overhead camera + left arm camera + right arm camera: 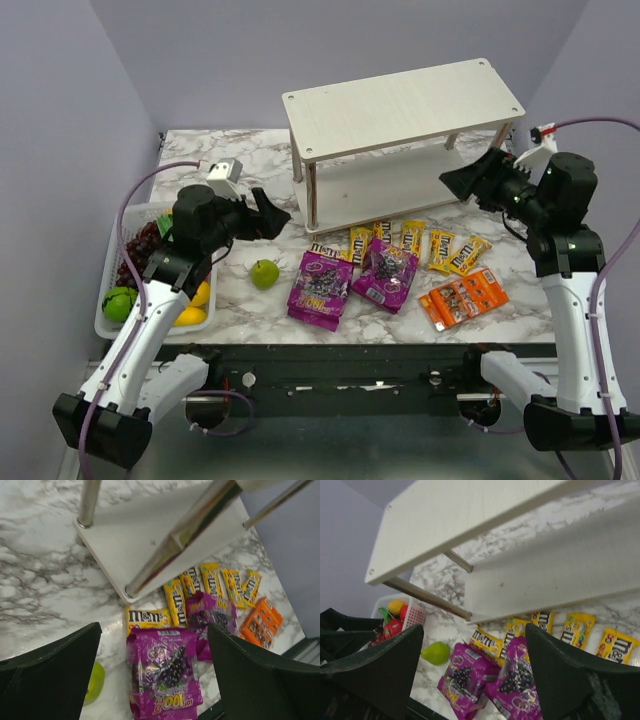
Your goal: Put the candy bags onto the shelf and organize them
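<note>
Shelf (400, 140): white wood-grain, two tiers, thin metal legs, stands far centre on the marble worktop (265, 160). All the candy lies on the worktop just near of the shelf, not yet on it

Left purple pouch (320, 290) and right purple pouch (385, 275): glossy, dark fruit picture, flat, side by side, edges touching. The left wrist view shows a yellow "100" on the left one, upside down to that camera

Six yellow packets (412, 238) lie in a loose row along the shelf's near edge. Brown "m&m's" lettering reads clearly on the leftmost. The right purple pouch overlaps a couple of them

Orange pack (463, 298): flat, at the right end, just near of the yellow row, print too small to read

Left tool (275, 218): fingers wide apart, nothing between them, raised over the worktop left of the shelf's left legs. It is far-left of the pouches and apart from all the candy. In its own view the left purple pouch shows below, between the two fingers

Right tool (452, 182): fingers wide apart, nothing gripped, hovering by the shelf's right end well above the lower tier. It is far of the yellow row's right end, touching no candy

Green pear (264, 273) sits just left of the left purple pouch. White fruit basket (140, 207) is at the worktop's left edge
</note>
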Action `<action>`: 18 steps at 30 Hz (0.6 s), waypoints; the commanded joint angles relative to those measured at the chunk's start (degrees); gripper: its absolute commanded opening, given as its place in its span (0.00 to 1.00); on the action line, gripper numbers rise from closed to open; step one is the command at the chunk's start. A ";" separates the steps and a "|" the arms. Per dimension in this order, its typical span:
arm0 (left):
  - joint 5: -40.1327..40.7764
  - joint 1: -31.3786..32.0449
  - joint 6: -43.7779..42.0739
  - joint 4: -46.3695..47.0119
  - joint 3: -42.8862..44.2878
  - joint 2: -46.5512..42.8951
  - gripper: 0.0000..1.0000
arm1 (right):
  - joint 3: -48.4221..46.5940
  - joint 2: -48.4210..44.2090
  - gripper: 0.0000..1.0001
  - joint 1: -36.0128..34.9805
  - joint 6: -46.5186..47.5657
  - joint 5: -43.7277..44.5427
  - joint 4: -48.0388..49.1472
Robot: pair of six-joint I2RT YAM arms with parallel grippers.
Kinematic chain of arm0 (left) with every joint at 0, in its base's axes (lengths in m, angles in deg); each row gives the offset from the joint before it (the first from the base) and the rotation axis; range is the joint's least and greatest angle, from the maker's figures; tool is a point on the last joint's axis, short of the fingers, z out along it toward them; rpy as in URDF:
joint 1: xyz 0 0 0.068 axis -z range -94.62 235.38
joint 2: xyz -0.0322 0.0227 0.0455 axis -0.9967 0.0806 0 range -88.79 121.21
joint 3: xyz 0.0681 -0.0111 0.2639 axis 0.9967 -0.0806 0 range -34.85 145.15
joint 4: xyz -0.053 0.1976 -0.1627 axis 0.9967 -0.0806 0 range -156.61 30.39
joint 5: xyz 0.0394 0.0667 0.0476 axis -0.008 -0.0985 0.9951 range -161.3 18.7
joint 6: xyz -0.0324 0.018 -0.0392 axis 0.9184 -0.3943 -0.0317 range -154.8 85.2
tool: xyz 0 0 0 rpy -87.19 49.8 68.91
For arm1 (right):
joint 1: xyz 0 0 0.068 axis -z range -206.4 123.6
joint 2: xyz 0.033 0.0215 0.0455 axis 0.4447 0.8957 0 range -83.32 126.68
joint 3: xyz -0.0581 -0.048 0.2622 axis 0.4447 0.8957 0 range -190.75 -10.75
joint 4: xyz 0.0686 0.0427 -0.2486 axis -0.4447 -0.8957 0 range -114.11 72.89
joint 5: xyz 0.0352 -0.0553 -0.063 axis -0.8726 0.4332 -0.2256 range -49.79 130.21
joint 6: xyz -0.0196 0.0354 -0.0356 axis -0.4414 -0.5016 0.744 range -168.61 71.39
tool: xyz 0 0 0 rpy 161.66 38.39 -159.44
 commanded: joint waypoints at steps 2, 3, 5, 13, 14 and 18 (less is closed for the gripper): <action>-0.06 8.45 4.80 2.91 -6.03 -2.46 0.94 | 9.22 -0.94 0.85 0.19 0.30 -2.63 -10.13; 0.56 11.08 5.16 3.18 -6.74 -2.37 0.93 | 12.63 -1.55 0.84 0.19 0.13 -2.89 -10.13; 2.05 13.20 5.86 4.23 -8.14 -1.67 0.92 | 16.16 -2.17 0.82 0.10 -0.66 -2.63 -10.22; 3.72 22.08 7.97 10.11 -9.73 4.04 0.86 | 27.86 0.37 0.79 -0.42 0.48 0.80 -7.24; 4.16 23.57 7.97 10.73 -9.74 5.53 0.85 | 30.39 1.07 0.79 -0.43 0.56 0.54 -6.53; 6.88 25.78 7.88 12.41 -8.51 9.40 0.83 | 36.91 1.69 0.80 -0.69 -0.84 -1.22 -2.40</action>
